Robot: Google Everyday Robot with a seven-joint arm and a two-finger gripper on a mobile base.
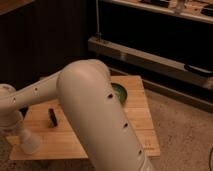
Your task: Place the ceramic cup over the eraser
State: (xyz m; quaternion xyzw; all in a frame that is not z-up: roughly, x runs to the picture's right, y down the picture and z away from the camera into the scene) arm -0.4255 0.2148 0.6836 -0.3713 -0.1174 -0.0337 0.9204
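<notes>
Gripper [20, 129] jaws are nearly closed above the ceramic cup [30, 142] (at table [141, 116] corner) near eraser [51, 116].

Item count, with all positions referenced to the wooden table [141, 125]:

- Table: one is counted.
- Ceramic cup [30, 141]: one is counted, at the near-left corner of the table.
- Eraser [51, 117]: one is counted, lying on the left part of the table top.
- Green bowl [120, 93]: one is counted, toward the far edge of the table, partly hidden by the arm.
- Robot arm [95, 115]: one is counted, spanning the table from front to left.
- Gripper [21, 125]: one is counted, at the left edge of the table, directly above the cup.
</notes>
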